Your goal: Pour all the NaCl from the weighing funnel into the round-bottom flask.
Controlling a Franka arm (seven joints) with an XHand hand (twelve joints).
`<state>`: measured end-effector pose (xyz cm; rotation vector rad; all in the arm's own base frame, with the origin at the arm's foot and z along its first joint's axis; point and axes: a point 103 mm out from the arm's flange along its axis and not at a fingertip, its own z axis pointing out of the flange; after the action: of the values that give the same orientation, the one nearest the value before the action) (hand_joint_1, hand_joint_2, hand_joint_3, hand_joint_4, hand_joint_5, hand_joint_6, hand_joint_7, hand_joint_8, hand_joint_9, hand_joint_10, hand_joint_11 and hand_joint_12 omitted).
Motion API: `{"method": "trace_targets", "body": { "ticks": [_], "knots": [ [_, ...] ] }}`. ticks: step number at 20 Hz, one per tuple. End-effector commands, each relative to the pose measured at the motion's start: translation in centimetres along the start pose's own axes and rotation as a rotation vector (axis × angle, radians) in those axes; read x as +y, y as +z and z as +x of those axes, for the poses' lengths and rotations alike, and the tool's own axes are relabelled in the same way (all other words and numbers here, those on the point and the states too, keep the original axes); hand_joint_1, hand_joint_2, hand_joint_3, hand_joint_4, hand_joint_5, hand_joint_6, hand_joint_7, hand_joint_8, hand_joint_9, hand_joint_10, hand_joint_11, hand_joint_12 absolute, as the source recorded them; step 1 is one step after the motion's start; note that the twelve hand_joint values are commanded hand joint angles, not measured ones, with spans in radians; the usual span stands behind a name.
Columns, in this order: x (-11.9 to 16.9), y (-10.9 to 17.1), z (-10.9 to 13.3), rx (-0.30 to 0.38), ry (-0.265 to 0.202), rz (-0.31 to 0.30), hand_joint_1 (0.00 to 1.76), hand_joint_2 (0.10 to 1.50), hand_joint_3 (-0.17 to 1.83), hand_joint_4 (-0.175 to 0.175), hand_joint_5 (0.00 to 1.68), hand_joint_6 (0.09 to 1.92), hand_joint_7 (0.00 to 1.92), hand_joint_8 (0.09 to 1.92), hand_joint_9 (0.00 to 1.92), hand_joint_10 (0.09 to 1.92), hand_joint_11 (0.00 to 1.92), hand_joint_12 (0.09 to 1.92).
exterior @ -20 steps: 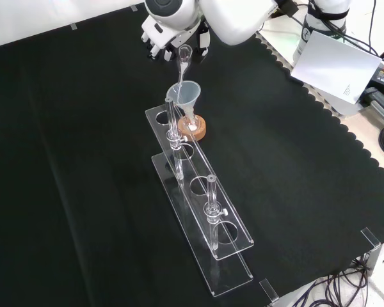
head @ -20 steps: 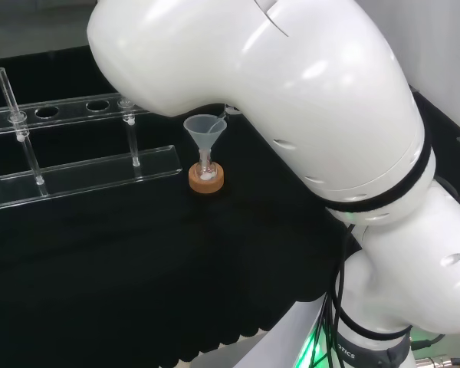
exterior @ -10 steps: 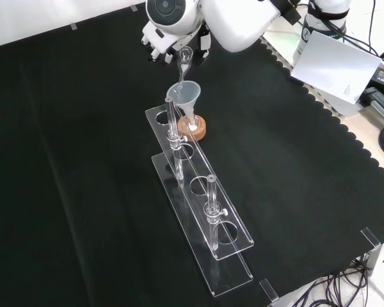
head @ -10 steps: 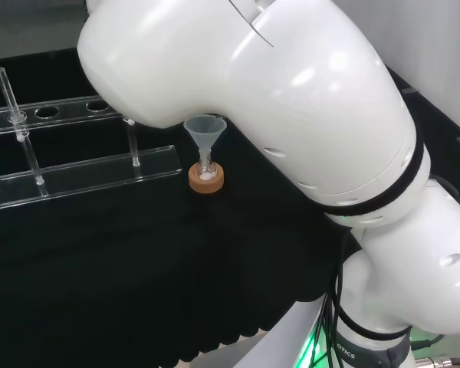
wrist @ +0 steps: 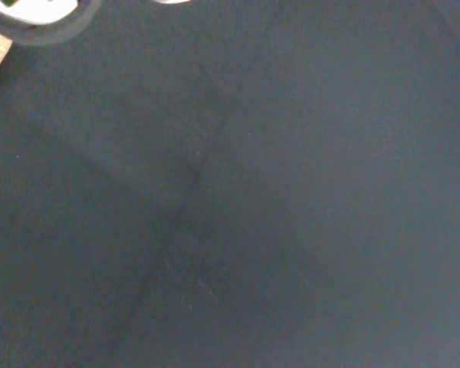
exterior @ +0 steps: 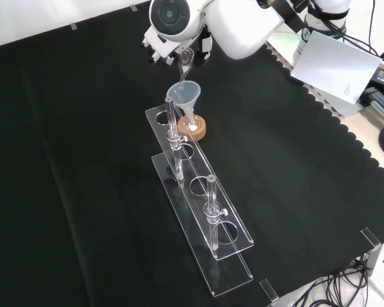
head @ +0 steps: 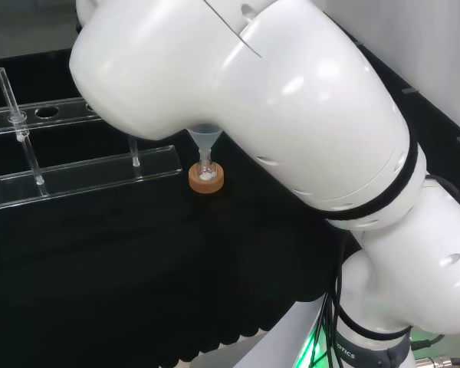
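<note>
In the front view the hand [exterior: 179,48] hangs just above the clear funnel [exterior: 184,94], fingers curled round the weighing funnel [exterior: 185,61], its tip tilted down over the funnel's mouth. Below the funnel, a small flask [exterior: 191,126] on a cork ring [exterior: 195,133] holds white powder.

Funnels [exterior: 184,94]: one
Cork stands [exterior: 193,128]: one
Clear racks [exterior: 198,192]: one
Upright tubes in rack [exterior: 212,208]: two
Weighing funnels [exterior: 185,59]: one
Hands [exterior: 159,46]: one

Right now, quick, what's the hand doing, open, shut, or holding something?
Hand: shut on the weighing funnel, held tilted above the plastic funnel.
</note>
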<state>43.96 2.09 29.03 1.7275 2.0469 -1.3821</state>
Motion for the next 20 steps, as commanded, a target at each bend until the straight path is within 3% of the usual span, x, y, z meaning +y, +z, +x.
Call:
{"method": "trace_targets", "body": {
  "ticks": [1,10,20],
  "knots": [
    [0.07,-0.14,0.19,-0.032,0.003,0.013,1.11,0.65,0.71,0.175,1.24,0.76,0.59,0.60,0.90,0.42,0.60,1.24],
    [-0.08,-0.66,0.12,-0.068,0.011,0.022,1.11,0.65,0.71,0.175,1.24,0.76,0.59,0.60,0.90,0.42,0.60,1.24],
    [-0.08,-0.69,-0.29,-0.017,0.003,0.014,1.11,0.64,0.71,0.175,1.24,0.76,0.59,0.60,0.89,0.42,0.60,1.24]
  ]
}}
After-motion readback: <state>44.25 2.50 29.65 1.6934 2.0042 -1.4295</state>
